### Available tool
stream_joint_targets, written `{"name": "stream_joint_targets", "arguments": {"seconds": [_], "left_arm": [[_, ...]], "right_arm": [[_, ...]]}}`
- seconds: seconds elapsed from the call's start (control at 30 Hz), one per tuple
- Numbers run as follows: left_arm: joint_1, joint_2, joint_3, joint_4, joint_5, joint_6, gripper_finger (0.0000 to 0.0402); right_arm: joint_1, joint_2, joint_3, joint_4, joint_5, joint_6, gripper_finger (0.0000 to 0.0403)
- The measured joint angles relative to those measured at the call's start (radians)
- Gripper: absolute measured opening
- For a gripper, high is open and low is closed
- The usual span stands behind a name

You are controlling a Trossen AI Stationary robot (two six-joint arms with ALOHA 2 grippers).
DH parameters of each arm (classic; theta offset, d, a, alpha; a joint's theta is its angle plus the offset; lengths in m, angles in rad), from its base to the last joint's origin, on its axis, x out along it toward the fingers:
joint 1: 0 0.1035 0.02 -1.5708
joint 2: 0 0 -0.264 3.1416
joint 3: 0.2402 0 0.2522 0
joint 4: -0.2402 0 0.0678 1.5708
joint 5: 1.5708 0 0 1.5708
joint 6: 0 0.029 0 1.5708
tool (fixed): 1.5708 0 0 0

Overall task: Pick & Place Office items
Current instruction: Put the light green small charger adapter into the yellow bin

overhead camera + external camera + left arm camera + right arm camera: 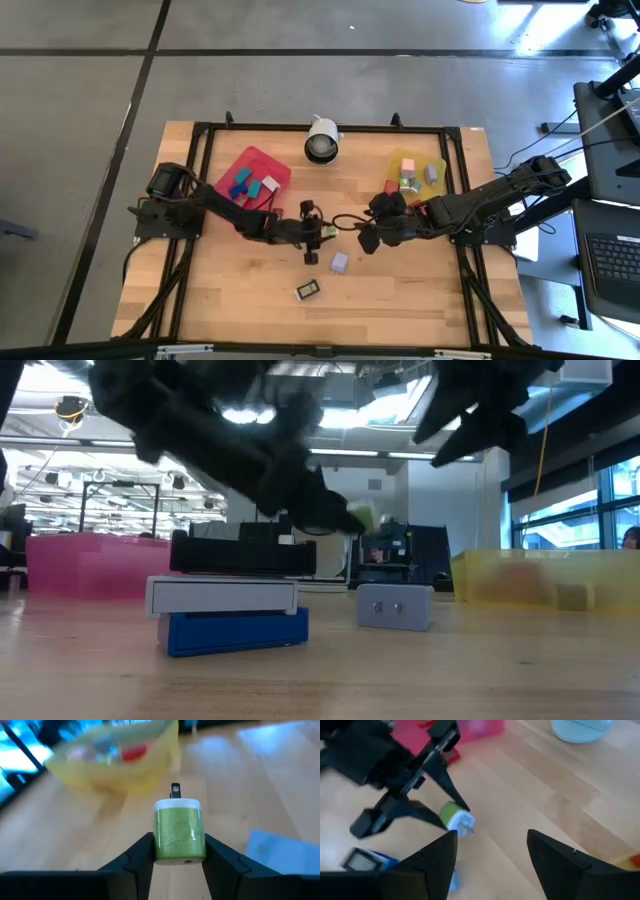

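Observation:
A small green charger-like piece with a white cap and metal prongs hangs above mid-table, with my left gripper shut on it. Just to its right, my right gripper stands open over the wood with nothing between its fingers. A lilac piece and a black, white-labelled piece lie flat on the table nearer the front. Several coloured pieces lie in the red tray, and others in the yellow tray. My left gripper pinches the green piece by two opposite sides between its two fingers. The fingers come from the table's left, slanting a little downward. The white cap and prongs point away from the gripper. The piece is lifted clear of the table.
A round white object sits at the far edge between the two trays. Black frame rails run along the table's left, right and far sides. Bare wood lies along the near edge.

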Motion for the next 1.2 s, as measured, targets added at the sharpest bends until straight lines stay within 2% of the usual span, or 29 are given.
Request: {"name": "stream_joint_targets", "arguments": {"seconds": [0.17, 0.33, 0.57, 0.77, 1.0, 1.2], "left_arm": [[-0.080, -0.045, 0.000, 0.045, -0.153, 0.109, 0.0136], [-0.138, -0.078, 0.000, 0.085, -0.263, 0.204, 0.0136], [-0.160, -0.096, 0.021, 0.124, -0.332, 0.299, 0.0136], [-0.159, -0.096, 0.061, 0.127, -0.335, 0.362, 0.0136], [-0.159, -0.096, 0.063, 0.123, -0.341, 0.385, 0.0136], [-0.159, -0.096, 0.063, 0.118, -0.356, 0.385, 0.0136]], "right_arm": [[0.000, 0.000, 0.000, 0.104, -0.026, -0.035, 0.0245], [0.000, 0.000, 0.000, 0.225, -0.061, -0.065, 0.0269], [-0.001, 0.032, 0.000, 0.340, -0.082, -0.080, 0.0305], [-0.009, 0.092, 0.000, 0.406, -0.082, -0.078, 0.0310], [-0.014, 0.132, 0.000, 0.482, -0.082, -0.111, 0.0286], [-0.015, 0.137, 0.000, 0.482, -0.083, -0.110, 0.0217]]}}
